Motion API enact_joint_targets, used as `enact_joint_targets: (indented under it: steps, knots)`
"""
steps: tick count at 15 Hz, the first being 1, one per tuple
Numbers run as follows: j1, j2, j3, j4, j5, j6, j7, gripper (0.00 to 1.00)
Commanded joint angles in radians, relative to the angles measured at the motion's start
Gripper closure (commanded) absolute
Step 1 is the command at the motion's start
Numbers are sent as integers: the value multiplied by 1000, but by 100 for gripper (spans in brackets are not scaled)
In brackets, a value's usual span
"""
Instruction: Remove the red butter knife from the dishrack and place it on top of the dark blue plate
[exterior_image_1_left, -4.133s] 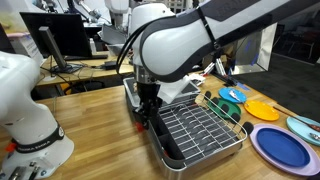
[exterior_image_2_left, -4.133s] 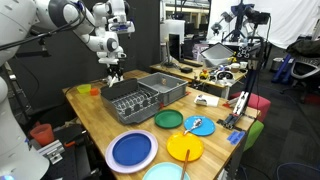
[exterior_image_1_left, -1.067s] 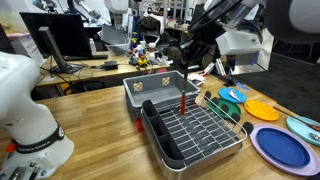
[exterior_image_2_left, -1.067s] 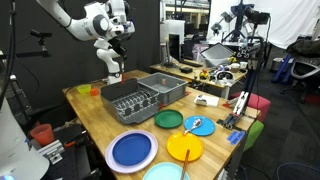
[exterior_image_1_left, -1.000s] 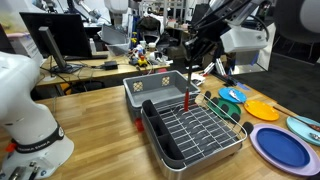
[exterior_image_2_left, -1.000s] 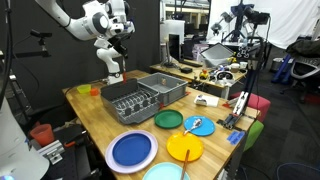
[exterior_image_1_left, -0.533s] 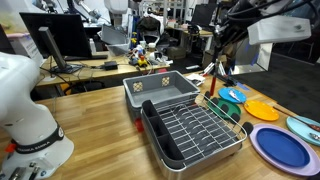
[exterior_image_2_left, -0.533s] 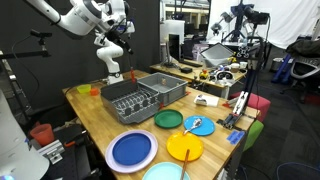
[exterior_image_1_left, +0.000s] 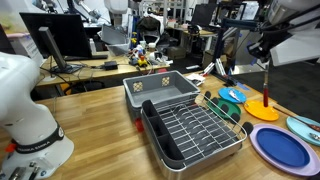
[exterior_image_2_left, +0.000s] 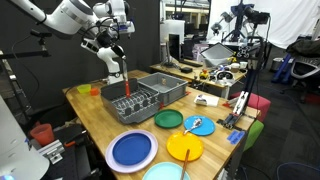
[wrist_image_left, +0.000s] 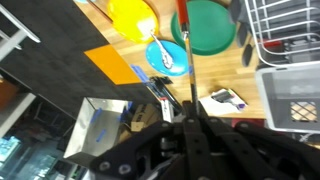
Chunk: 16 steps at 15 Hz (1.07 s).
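Note:
The red butter knife (exterior_image_1_left: 266, 86) hangs handle-down in the air, and my gripper (exterior_image_1_left: 265, 66) is shut on its top end. In an exterior view it hangs to the right of the dishrack (exterior_image_1_left: 196, 131), above the coloured plates. The dark blue plate (exterior_image_1_left: 280, 148) lies at the table's near right corner, lower than the knife. From the opposite side, the gripper (exterior_image_2_left: 120, 62) holds the knife (exterior_image_2_left: 126, 82) in front of the dishrack (exterior_image_2_left: 130, 101), with the dark blue plate (exterior_image_2_left: 132, 151) below. In the wrist view the knife (wrist_image_left: 184, 40) runs up from the shut gripper (wrist_image_left: 190, 118).
A grey plastic tub (exterior_image_1_left: 160, 88) stands behind the rack. A green plate (exterior_image_2_left: 168, 119), a yellow plate (exterior_image_2_left: 185, 149) and a pale blue plate (exterior_image_2_left: 198, 125) lie beside the dark blue one. A white robot base (exterior_image_1_left: 28, 115) stands at the left. An orange cup (exterior_image_2_left: 94, 91) sits by the rack.
My gripper has carried the red knife up out of the dishrack and swung it sideways, away from over the rack toward the side with the plates. The jaws have shut.

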Motion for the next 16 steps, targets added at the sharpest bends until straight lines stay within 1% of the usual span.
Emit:
enact_joint_targets:
  steps: [1, 3, 5, 6, 16]
  knots:
    - [-35, -13, 50, -17, 87, -162, 45, 99]
    - [-35, -11, 49, -27, 137, -189, 57, 99]
    - [-34, -10, 50, -34, 160, -152, 59, 99]
    - [-38, -2, 54, -26, 140, -161, 43, 97]
    - [-37, -2, 58, -26, 146, -160, 52, 97]
